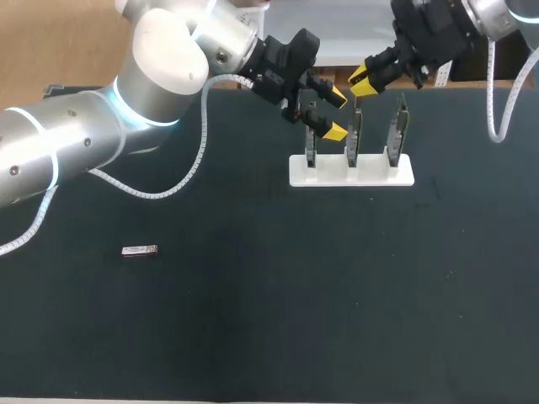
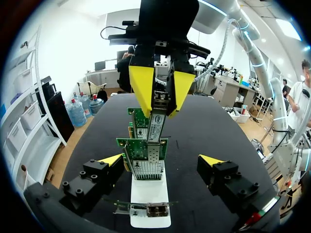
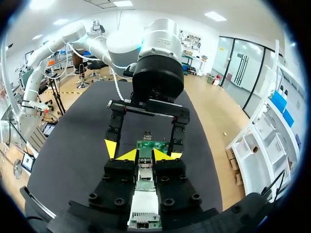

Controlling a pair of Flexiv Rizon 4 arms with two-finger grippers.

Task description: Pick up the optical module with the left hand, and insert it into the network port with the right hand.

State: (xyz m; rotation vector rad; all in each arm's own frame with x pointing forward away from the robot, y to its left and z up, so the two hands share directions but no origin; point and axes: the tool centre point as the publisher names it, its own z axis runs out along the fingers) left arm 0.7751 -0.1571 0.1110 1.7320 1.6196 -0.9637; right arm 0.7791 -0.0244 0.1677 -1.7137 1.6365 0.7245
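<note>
Module [image 2: 155, 130], a slim silver metal bar, is pinched between the right gripper's [image 2: 162, 109] yellow tips, tilted tip-down above the middle card [image 1: 354, 135]. Three green cards stand upright in a white base [image 1: 375, 174]. The left gripper [image 1: 335, 114] is level and spread wide, facing the row end-on. A second module [image 1: 139, 251] lies flat on the black table [image 1: 253, 320].

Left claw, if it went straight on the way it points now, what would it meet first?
Probably the middle network card on the white stand, just ahead of the open left claw. The right claw, holding the optical module, is at that same card; depth is unclear.
</note>
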